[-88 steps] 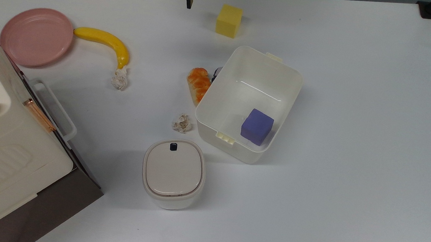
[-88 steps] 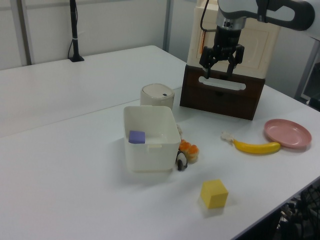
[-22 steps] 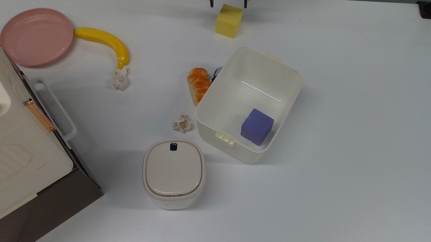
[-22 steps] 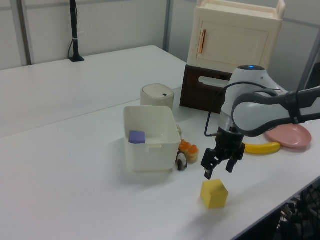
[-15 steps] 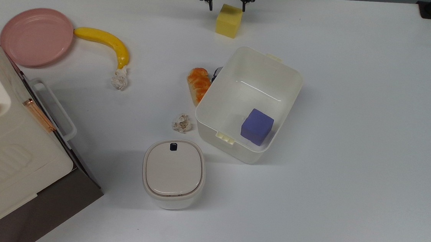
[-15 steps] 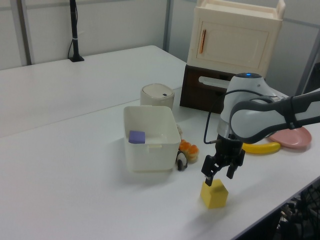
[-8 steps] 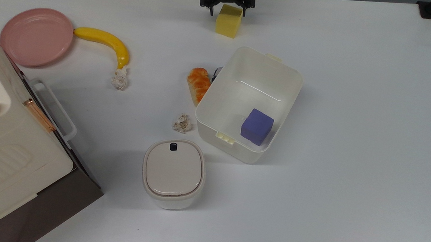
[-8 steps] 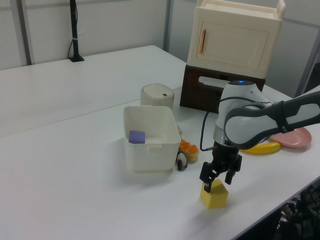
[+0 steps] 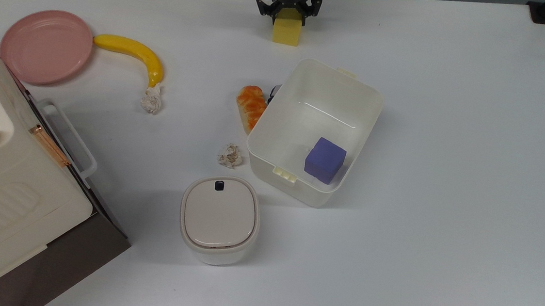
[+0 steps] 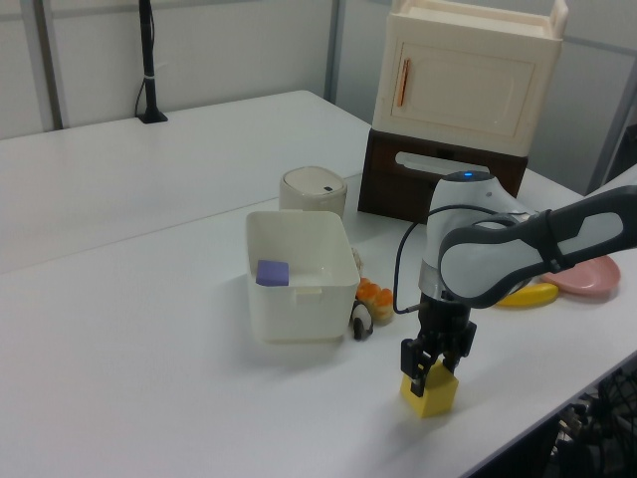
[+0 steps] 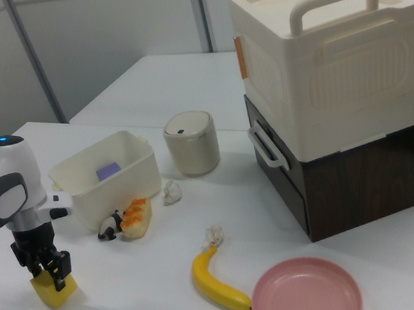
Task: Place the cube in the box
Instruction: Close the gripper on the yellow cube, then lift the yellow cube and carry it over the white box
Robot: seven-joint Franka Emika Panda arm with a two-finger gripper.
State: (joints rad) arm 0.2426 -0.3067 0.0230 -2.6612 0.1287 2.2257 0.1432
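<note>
The pincer (image 10: pixel 427 372) straddles the cube (image 10: pixel 431 392), fingers down its sides, on the tabletop (image 9: pixel 449 137) near the top view's upper edge. The box (image 9: pixel 275 124) holds a purple cube (image 9: pixel 325 160).

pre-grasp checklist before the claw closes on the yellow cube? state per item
1. Claw down at the cube, fingers on either side of it: ok.
2. Claw open, not yet clamped: ok.
3. Cube flat on the table: ok.
4. Box open, free floor beside the purple cube: ok.
5. Path from cube to box free of clutter; bread and toy sit at the box's left side in the top view: ok.
6. Finger contact centred on the cube's faces: cannot tell.
</note>
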